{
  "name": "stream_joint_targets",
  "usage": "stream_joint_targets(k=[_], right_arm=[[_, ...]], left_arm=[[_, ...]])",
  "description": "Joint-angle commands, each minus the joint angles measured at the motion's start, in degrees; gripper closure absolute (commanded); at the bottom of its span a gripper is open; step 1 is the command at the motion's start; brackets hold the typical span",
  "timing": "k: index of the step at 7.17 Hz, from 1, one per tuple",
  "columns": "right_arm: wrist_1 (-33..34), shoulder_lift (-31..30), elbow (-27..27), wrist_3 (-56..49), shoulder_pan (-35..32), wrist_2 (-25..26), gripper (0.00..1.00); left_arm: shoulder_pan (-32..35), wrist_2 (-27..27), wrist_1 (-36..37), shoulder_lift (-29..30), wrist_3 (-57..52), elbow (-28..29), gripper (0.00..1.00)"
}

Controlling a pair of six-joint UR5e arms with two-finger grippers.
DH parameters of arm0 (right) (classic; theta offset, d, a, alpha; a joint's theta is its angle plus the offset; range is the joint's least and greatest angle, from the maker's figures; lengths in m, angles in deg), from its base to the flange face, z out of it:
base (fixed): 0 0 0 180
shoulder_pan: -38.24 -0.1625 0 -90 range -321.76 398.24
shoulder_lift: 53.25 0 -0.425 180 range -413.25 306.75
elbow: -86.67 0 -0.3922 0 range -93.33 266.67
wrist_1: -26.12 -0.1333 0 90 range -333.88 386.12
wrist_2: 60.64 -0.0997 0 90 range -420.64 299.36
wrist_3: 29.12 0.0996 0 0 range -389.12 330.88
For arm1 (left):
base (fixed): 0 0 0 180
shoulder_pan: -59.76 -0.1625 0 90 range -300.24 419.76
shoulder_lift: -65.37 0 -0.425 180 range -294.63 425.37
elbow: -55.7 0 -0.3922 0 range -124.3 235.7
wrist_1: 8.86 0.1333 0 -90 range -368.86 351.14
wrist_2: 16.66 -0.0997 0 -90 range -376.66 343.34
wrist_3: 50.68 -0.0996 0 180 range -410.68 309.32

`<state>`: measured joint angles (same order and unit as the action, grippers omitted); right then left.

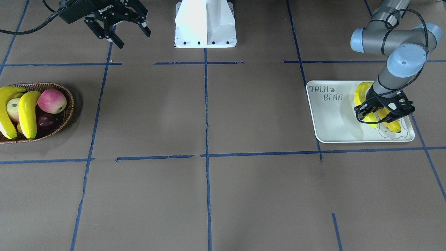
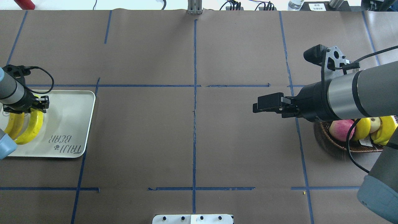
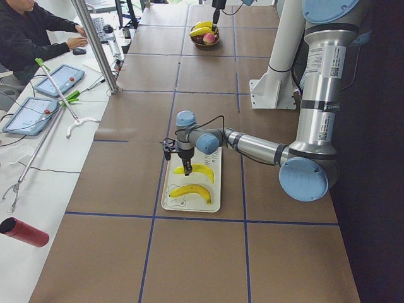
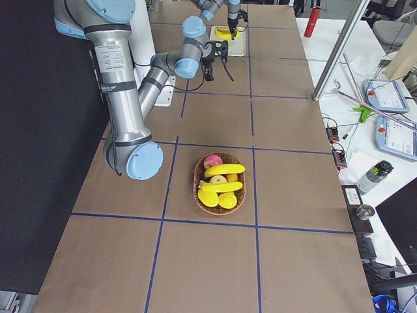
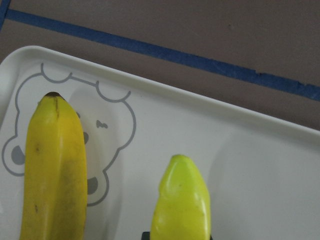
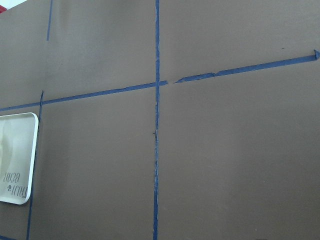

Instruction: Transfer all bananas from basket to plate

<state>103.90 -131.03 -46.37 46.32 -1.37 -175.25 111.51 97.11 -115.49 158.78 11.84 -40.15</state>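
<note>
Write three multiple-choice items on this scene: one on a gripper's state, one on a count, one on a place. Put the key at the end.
1. The right gripper is:
A. shut on a fruit
B. open, holding nothing
C. shut, holding nothing

2. How many bananas lie on the plate?
A. one
B. four
C. two

3. The left gripper is:
A. low over the plate, at the bananas
B. beside the right gripper
C. raised, away from the plate

Key:
1 B: the front-facing view shows its fingers spread with nothing between them.
2 C: the overhead view shows two lying side by side on it.
3 A: the front-facing and exterior left views show it down among the bananas on the plate.
</note>
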Motion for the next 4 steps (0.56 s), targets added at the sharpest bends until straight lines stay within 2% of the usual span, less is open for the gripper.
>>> stream_joint_targets(k=[1, 2, 3, 4], right_arm=[[8.20, -1.41, -0.02, -10.58, -5.45, -2.17, 0.00], [13.58, -2.11, 0.15, -18.84, -9.31, -3.76, 0.00], [14.33, -6.73, 0.67, -30.23, -15.35, -6.73, 0.00], [14.33, -10.60, 2.85, -40.44, -21.15, -9.98, 0.00]], left_arm=[[4.04, 0.74, 0.01, -0.16, -6.75, -1.00, 0.00], [6.94, 3.88, 0.10, -0.16, -8.37, -1.18, 0.00], [9.32, 9.13, 0.89, 0.36, -8.21, -3.44, 0.00], [9.43, 11.10, 0.98, 0.45, -7.60, -5.81, 0.00]])
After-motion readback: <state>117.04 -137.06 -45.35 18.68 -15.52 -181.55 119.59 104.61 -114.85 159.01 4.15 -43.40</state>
